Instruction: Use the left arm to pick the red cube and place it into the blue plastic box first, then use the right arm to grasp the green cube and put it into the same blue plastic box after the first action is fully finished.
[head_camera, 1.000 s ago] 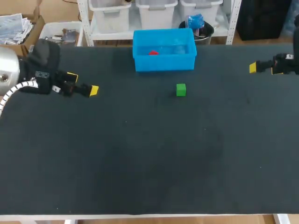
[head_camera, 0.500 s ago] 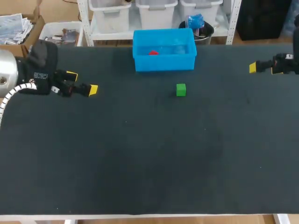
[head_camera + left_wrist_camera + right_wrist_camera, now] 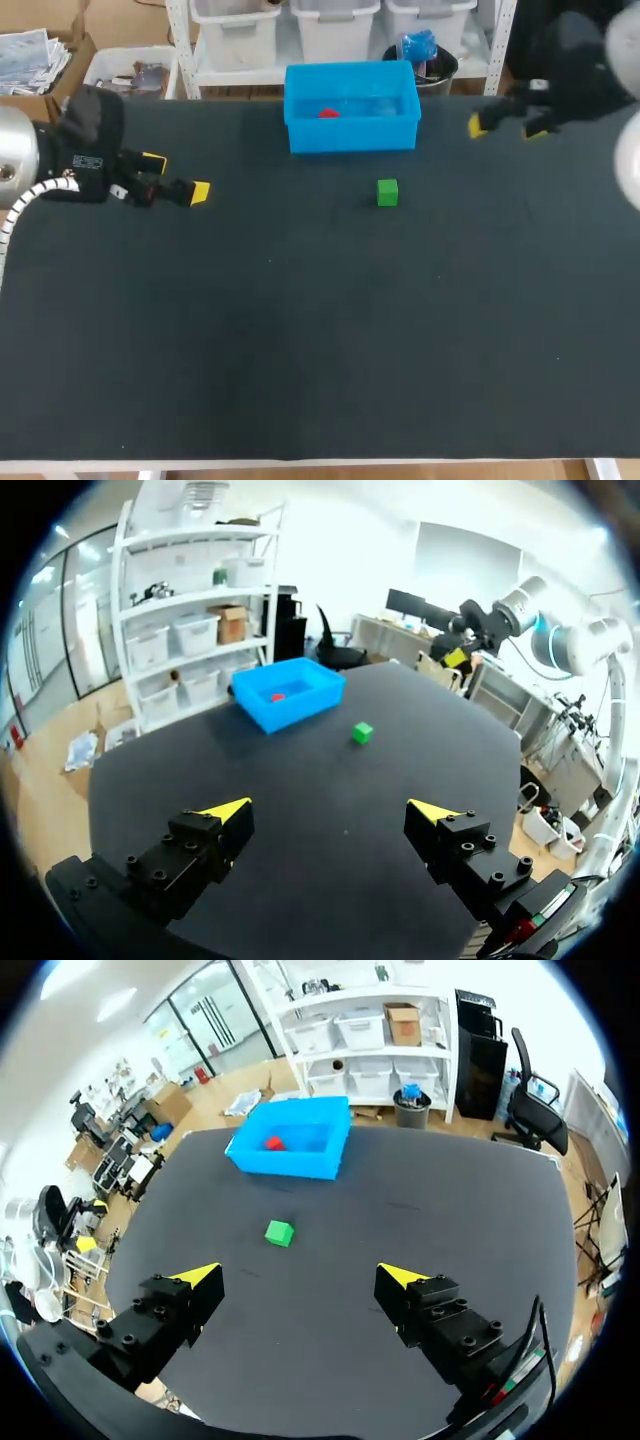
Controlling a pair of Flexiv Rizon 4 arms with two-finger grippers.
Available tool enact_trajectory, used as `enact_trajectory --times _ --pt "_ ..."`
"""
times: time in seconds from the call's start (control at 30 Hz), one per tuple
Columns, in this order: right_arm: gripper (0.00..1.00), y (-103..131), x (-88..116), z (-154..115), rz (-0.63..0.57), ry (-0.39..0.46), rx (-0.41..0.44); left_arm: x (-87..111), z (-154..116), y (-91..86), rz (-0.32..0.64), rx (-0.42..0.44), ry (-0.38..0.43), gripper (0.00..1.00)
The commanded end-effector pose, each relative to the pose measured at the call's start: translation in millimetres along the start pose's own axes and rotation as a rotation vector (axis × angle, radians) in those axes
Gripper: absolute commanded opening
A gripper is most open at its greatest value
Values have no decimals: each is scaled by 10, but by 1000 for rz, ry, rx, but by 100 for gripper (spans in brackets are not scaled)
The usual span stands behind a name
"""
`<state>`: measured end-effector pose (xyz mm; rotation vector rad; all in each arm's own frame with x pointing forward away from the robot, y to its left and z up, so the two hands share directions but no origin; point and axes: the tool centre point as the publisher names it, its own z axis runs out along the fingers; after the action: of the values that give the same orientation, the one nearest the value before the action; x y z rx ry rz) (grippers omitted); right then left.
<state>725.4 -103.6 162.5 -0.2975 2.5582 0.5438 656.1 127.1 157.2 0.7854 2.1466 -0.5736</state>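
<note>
The right arm (image 3: 585, 75) has swung in from the right edge of the table (image 3: 300, 350) within the last half second. It now hangs raised over the far right part, right of the box (image 3: 350, 135). The left arm (image 3: 85, 150) has kept its place at the far left. I judge the first step done and the second just starting.

The right gripper (image 3: 505, 128) points left along the far side, with the green cube (image 3: 279, 1232) ahead of it. Its fingers are spread wide and hold nothing. The left gripper (image 3: 178, 177) points right, also spread and empty.

The red cube (image 3: 328, 113) lies in the left part of the box. The green cube sits on the table just nearer than the box, well apart from both grippers.
</note>
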Motion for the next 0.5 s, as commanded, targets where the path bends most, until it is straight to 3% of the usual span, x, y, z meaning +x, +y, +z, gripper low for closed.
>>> enact_trajectory --times 0.03,0.5 --pt "100 215 -78 201 19 38 165 23 -4 15 2 6 -10 100" --pt "100 540 22 724 12 139 224 23 -4 15 2 6 -10 100"
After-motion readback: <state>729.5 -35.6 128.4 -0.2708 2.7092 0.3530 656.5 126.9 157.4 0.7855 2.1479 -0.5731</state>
